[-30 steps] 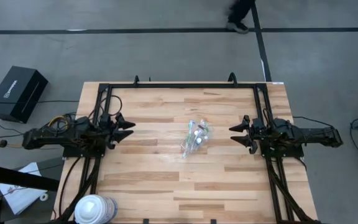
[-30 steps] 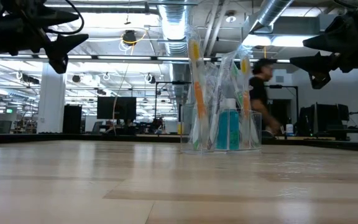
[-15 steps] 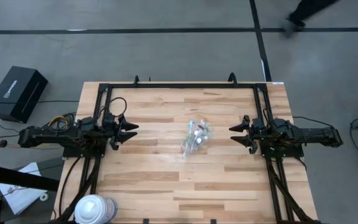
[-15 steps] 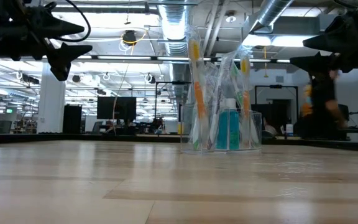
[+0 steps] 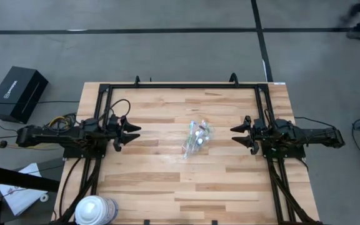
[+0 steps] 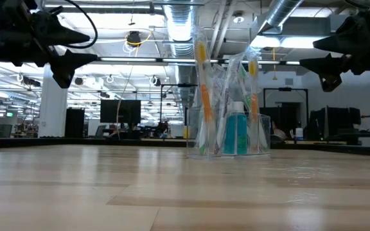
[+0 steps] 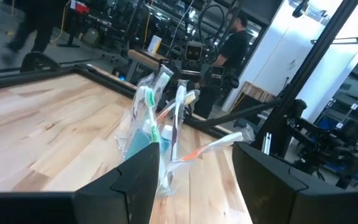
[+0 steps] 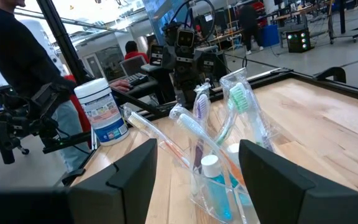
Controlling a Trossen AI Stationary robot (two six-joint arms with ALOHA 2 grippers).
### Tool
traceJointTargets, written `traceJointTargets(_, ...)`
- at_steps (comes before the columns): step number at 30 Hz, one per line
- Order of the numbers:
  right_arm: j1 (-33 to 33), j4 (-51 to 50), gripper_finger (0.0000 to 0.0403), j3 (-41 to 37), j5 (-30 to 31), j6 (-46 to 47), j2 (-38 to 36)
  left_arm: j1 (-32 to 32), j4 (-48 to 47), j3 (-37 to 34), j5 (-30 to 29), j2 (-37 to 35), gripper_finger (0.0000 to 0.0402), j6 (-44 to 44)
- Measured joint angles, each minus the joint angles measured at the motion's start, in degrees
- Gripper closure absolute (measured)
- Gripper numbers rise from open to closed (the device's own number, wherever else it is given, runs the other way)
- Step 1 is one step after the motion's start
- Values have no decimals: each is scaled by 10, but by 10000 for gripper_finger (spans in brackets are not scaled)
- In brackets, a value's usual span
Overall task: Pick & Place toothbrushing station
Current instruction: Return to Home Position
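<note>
The toothbrushing station is a see-through plastic cup (image 5: 195,137) standing on its base near the table's middle. It holds several thin toothbrushes (image 6: 202,90) and a short blue tube with a white cap (image 6: 236,131). My left gripper (image 5: 132,132) hangs open above the table's left side, pointing level at the cup (image 7: 156,134). My right gripper (image 5: 235,135) hangs open on the right side, also pointing level at the cup (image 8: 222,168). Both show high up in the low view, left (image 6: 76,54) and right (image 6: 317,54). Neither touches anything.
A big white-and-blue tub (image 5: 96,210) stands at the table's near left corner. A black frame (image 5: 186,85) runs along the far edge and both sides. Bare wood lies around the cup. A black box (image 5: 19,94) sits on the floor to the left.
My left gripper has tipped forward and crept a little toward the cup. The cup and my right gripper have kept still. A person has walked off to the right across the floor beyond the far edge.
</note>
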Motion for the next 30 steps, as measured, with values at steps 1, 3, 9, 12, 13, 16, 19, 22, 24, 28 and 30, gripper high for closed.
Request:
traceJointTargets(1, 0, 0, 187, 0, 0, 0, 0, 0, 0, 0, 0, 2, 204, 0)
traceJointTargets(3, 0, 0, 187, 0, 0, 0, 0, 0, 1, 0, 0, 6, 204, 0)
traceJointTargets(9, 0, 0, 187, 0, 0, 0, 0, 0, 1, 0, 0, 10, 204, 0)
traceJointTargets(12, 0, 0, 187, 0, 0, 0, 0, 0, 2, 0, 0, 10, 204, 0)
traceJointTargets(13, 0, 0, 187, 0, 0, 0, 0, 0, 3, 0, 0, 10, 204, 0)
traceJointTargets(16, 0, 0, 187, 0, 0, 0, 0, 0, 4, 0, 0, 10, 204, 0)
traceJointTargets(19, 0, 0, 187, 0, 0, 0, 0, 0, 5, 0, 0, 10, 204, 0)
traceJointTargets(22, 0, 0, 187, 0, 0, 0, 0, 0, 6, 0, 0, 10, 204, 0)
traceJointTargets(24, 0, 0, 187, 0, 0, 0, 0, 0, 7, 0, 0, 10, 204, 0)
traceJointTargets(28, 0, 0, 187, 0, 0, 0, 0, 0, 9, 0, 0, 10, 204, 0)
traceJointTargets(30, 0, 0, 187, 0, 0, 0, 0, 0, 9, 0, 0, 10, 204, 0)
